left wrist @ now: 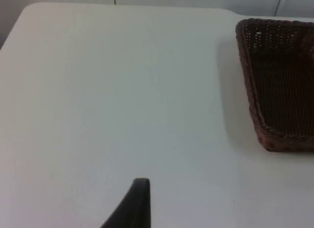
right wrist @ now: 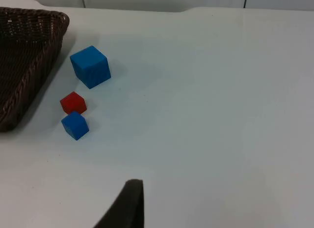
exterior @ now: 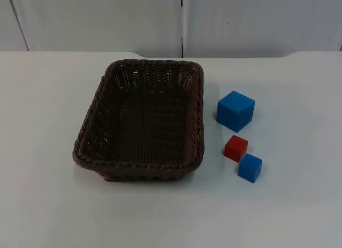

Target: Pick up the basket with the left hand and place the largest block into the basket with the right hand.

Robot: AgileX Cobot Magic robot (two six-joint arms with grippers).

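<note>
Top view. A dark brown woven basket (exterior: 141, 122) rests on the white table (exterior: 48, 205), open side up and with nothing in it. Beside its right wall stand three cubes: the large blue block (exterior: 235, 110), a small red block (exterior: 235, 148) nearer the camera, and a small blue block (exterior: 250, 168) touching the red one at a corner. The grey partition wall (exterior: 107, 18) closes the scene behind. Risk: because two cubes share one colour, a choice made by colour rather than size would take the wrong block.

Left wrist view. One black fingertip of the left gripper (left wrist: 135, 203) stands over bare table, well apart from the basket (left wrist: 279, 85), which is cut off at the frame edge. Whether this gripper is spread or closed cannot be told, as its other finger is out of frame. Risk: the basket's sloping, flexible rim may slip or tilt if gripped shallowly at one corner, and a tilted basket would make a poor target for the drop.

Right wrist view. One fingertip of the right gripper (right wrist: 125, 206) stands well apart from the large blue block (right wrist: 90, 66), the red block (right wrist: 73, 103) and the small blue block (right wrist: 75, 125); its state likewise cannot be told. Only a corner of the basket (right wrist: 27, 61) appears. Risk: the large block lies near the basket wall, so a wide approach could knock the basket.
</note>
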